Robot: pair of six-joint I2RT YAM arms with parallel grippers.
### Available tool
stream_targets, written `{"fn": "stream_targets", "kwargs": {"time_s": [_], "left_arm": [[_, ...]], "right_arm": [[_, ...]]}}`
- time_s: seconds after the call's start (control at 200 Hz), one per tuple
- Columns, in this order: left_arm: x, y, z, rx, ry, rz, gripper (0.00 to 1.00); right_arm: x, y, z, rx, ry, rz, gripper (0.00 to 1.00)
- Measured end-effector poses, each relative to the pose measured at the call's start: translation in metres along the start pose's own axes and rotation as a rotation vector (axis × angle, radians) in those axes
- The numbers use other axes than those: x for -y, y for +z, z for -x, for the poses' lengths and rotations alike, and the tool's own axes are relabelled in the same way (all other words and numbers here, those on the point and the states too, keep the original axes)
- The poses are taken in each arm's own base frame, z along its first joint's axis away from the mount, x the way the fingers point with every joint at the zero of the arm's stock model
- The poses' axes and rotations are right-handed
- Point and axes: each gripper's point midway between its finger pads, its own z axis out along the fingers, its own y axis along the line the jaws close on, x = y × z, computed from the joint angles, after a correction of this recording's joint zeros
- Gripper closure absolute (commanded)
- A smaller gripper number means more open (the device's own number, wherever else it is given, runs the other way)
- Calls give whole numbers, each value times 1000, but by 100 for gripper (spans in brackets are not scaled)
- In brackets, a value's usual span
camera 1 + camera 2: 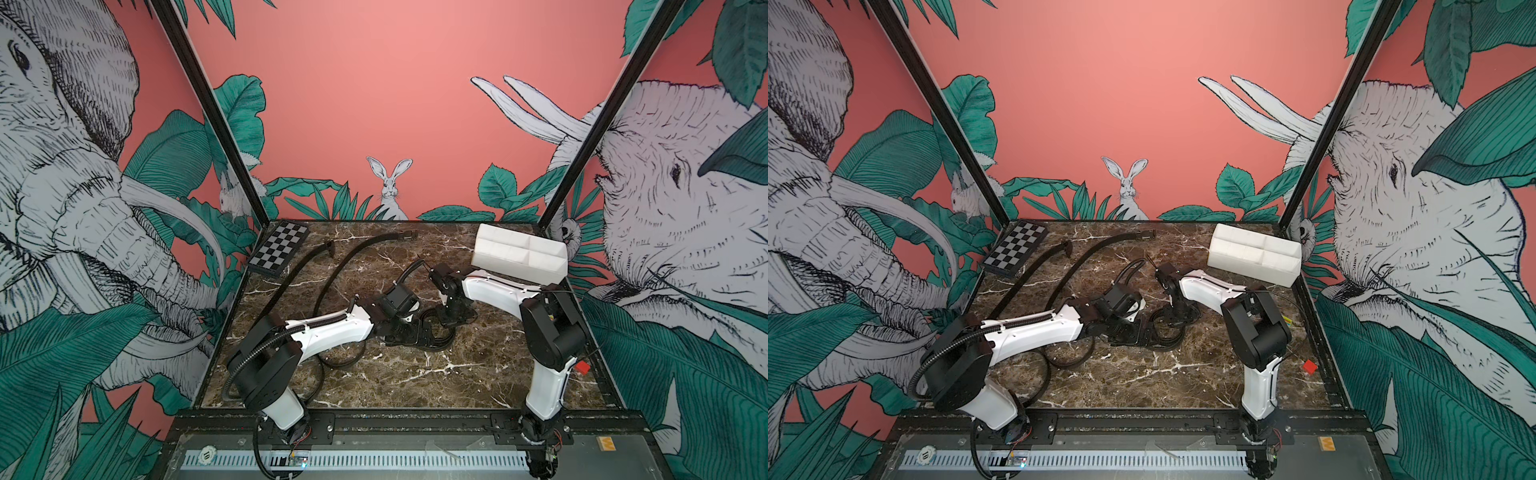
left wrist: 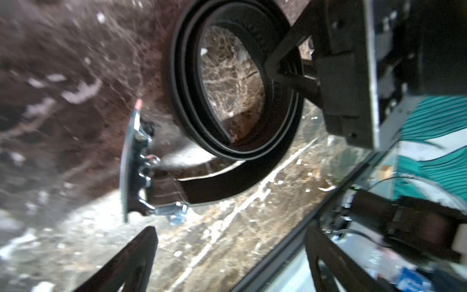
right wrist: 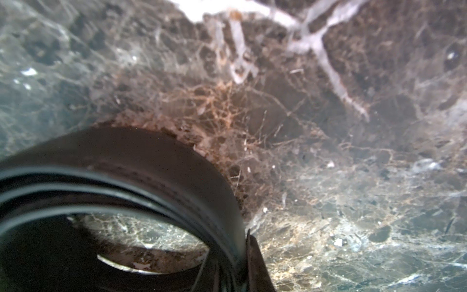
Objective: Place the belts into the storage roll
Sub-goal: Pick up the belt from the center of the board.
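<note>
Dark brown marble with white veins makes up your tabletop [image 1: 415,386]. Salmon-pink walls [image 1: 374,104] printed with grey elephants, a rabbit and green leaves close it in on three sides.

A flat black-and-white checkerboard [image 1: 279,251] lies in the far left corner. The white rectangular plastic box [image 1: 519,251], split into four compartments, sits in the far right corner. A small red block [image 1: 582,368] rests at the right edge, beside the right arm.

Two long flat black belts [image 1: 374,241] lie stretched out left of centre, their buckle ends far from you. They curve toward the near left and pass under the left arm's white forearm [image 1: 332,332], which covers their middle parts. The right arm's white forearm [image 1: 494,291] reaches across just on the near side of the box.

The third, a coiled black belt [image 2: 184,101], stands on edge at the middle of the tabletop, well apart from the box. Its silver metal buckle [image 2: 136,172] rests on the marble at the loose outer end.

Your left fingers [image 2: 134,257] are spread wide and hold nothing, and the buckle lies just beyond their tips. Your right fingers [image 2: 290,43] are closed, pinching the wall of the coil between them. The right wrist view shows one of them [image 3: 256,265] pressed against the outside of the coil.
</note>
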Motion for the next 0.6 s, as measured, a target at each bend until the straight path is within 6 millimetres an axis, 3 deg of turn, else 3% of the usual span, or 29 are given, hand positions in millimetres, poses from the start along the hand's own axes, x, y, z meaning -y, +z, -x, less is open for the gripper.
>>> {"fn": "stream_targets", "kwargs": {"time_s": [0.075, 0.22, 0.29, 0.49, 0.6], "left_arm": [[0, 5, -3, 1, -114, -39, 3], [-24, 16, -23, -2, -360, -1, 3], [-25, 19, -27, 20, -430, 23, 3], [5, 24, -6, 136, -546, -53, 4], [9, 30, 7, 178, -608, -62, 6]], "right_arm": [[0, 0, 0, 6, 4, 2, 100], [0, 0, 0, 18, 4, 4, 100], [0, 0, 0, 25, 4, 5, 100], [0, 1, 0, 33, 2, 8, 100], [0, 1, 0, 35, 2, 9, 100]]}}
